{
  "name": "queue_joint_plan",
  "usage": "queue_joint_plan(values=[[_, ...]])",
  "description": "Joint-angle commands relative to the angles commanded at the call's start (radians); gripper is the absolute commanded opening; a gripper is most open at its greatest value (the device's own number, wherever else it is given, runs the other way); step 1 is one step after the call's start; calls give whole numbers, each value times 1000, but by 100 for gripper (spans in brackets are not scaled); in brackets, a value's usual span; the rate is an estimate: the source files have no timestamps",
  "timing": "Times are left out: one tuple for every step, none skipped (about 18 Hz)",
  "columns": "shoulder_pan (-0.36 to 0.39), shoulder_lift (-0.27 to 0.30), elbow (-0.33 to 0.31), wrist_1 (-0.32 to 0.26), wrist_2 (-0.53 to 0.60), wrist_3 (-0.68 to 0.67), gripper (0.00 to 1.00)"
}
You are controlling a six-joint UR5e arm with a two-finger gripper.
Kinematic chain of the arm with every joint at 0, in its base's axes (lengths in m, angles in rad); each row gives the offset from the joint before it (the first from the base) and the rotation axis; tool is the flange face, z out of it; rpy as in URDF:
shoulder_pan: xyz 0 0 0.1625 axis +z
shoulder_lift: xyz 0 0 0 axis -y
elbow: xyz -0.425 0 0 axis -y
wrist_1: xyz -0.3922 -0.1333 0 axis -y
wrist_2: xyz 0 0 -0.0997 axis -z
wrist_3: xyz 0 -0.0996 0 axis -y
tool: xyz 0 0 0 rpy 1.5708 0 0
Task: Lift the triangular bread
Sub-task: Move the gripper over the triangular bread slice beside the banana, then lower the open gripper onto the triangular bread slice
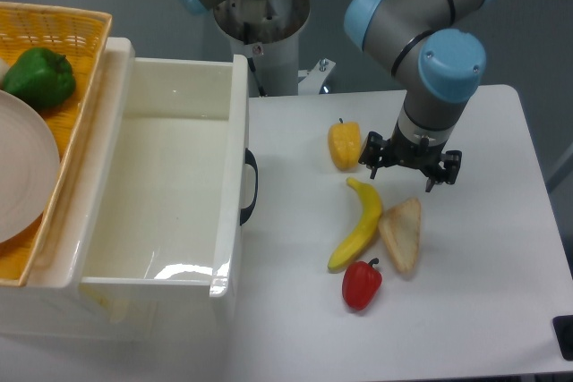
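From my remote seat, the big white bin (pixel 161 185) fills the surface's (pixel 483 310) left part and looks empty inside; beyond it at the far-left corner, a yellow wicker basket (pixel 76 51) carries a green pepper (pixel 38 76) and a pale plate (pixel 22 167). The gripper (pixel 411 164) hovers with fingers apart, holding nothing. The triangular bread (pixel 403 233) lies just toward the near edge from them, long axis running roughly far-to-near, touching the banana (pixel 360 224) on its left. I judge a short descent reaches it. A yellow-orange bell pepper (pixel 344 144) and red pepper (pixel 362 284) flank it.
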Motion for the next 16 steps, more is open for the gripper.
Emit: queue_joint_plan(values=[[-2, -11, 0, 2, -2, 0, 100], [-2, -25, 0, 0, -2, 3, 100], [-3, -38, 0, 2, -3, 5, 100], [-2, -51, 2, 11, -5, 6, 100], [-2, -60, 2, 20, -5, 6, 100], [-2, -68, 2, 21, -8, 6, 100], [-2, -74, 0, 22, -9, 6, 100], [-2, -84, 0, 22, -8, 5, 100], [-3, -91, 0, 22, -8, 5, 100], [-3, -97, 0, 22, -8, 5, 100], [-3, -101, 0, 22, -8, 5, 100], [-5, -103, 0, 23, -8, 5, 100], [-5, -107, 0, 23, -8, 2, 100], [-5, -111, 0, 23, -9, 2, 100], [-5, -114, 0, 23, -9, 0, 100], [-6, -115, 0, 23, -11, 0, 100]])
